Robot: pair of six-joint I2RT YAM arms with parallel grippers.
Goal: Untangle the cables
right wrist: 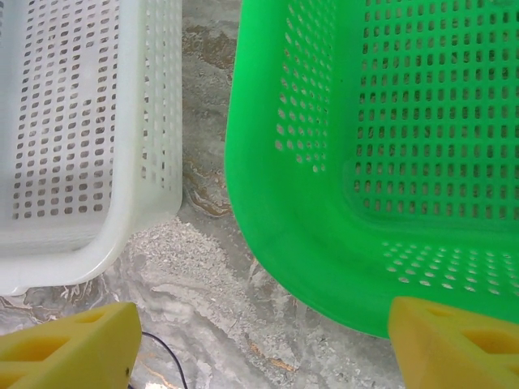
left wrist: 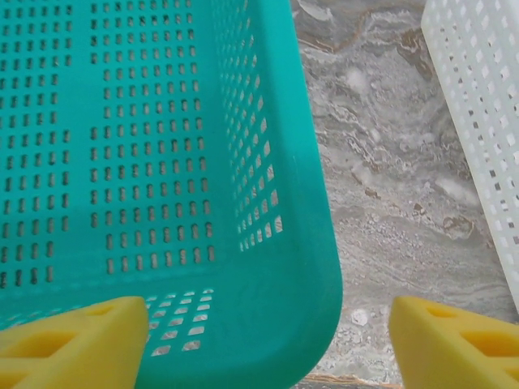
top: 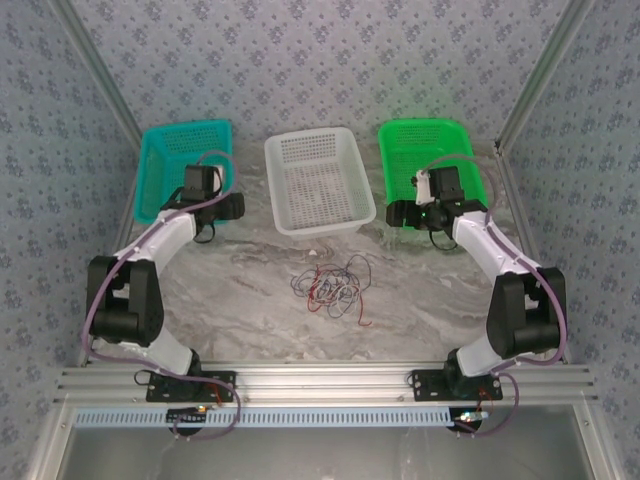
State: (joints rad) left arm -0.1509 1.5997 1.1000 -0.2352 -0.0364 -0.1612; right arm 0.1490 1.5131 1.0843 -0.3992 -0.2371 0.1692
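**Tangle lies back toward the bases, midway between both arms**

The cables point(top: 330, 285) sit in one loose knot of red, dark and whitish strands on the bare bench point(top: 250, 300). They are just in front of the white basket point(top: 310, 135) and well apart from either arm.

The left end effector point(top: 215, 212) hangs at the near right corner of the teal basket point(top: 185, 128). In its wrist view its fingers point(left wrist: 73, 344) stand wide apart and hold nothing. The right end effector point(top: 415, 212) hangs at the near left corner of the green basket point(top: 425, 125), also spread and empty.

From each end effector the knot lies inward and toward the bases. The right one looks slightly nearer, though the difference is small. The knot spreads a little more side to side than front to back, and one red strand trails off toward the right base. Approaching from opposite sides would probably suit, with each arm taking its own end.
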